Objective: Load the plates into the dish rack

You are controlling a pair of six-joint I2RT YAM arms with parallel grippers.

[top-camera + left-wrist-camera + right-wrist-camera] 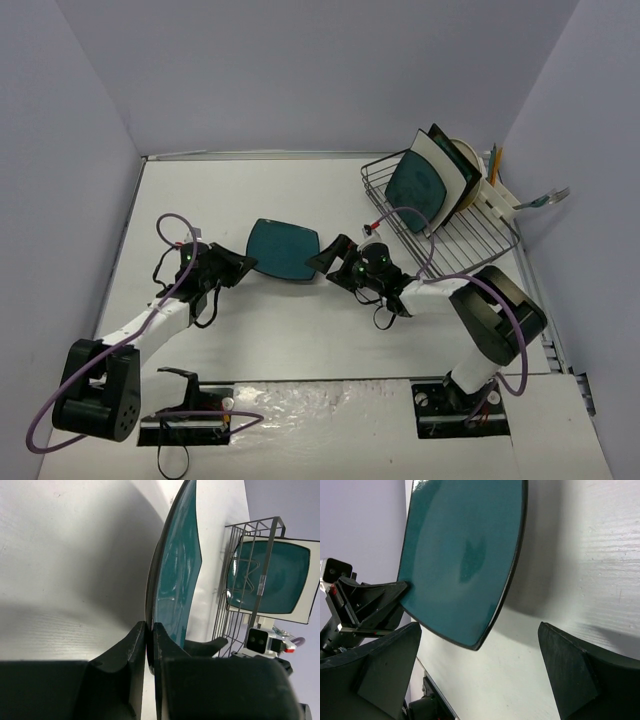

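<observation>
A dark teal rounded-square plate [283,250] hangs tilted above the table, and my left gripper [248,264] is shut on its left rim. In the left wrist view the two fingers [137,645] pinch the plate's edge [177,570]. My right gripper [322,258] stands open at the plate's right edge. In the right wrist view the plate's corner [465,555] lies between its wide-spread fingers [580,675] without touching them. The dish rack [480,235] stands at the back right with several plates upright in it, the front one teal with a dark rim [420,185].
A white utensil holder [505,195] with cutlery hangs on the rack's far side. Grey walls close the table on three sides. Purple cables loop from both arms.
</observation>
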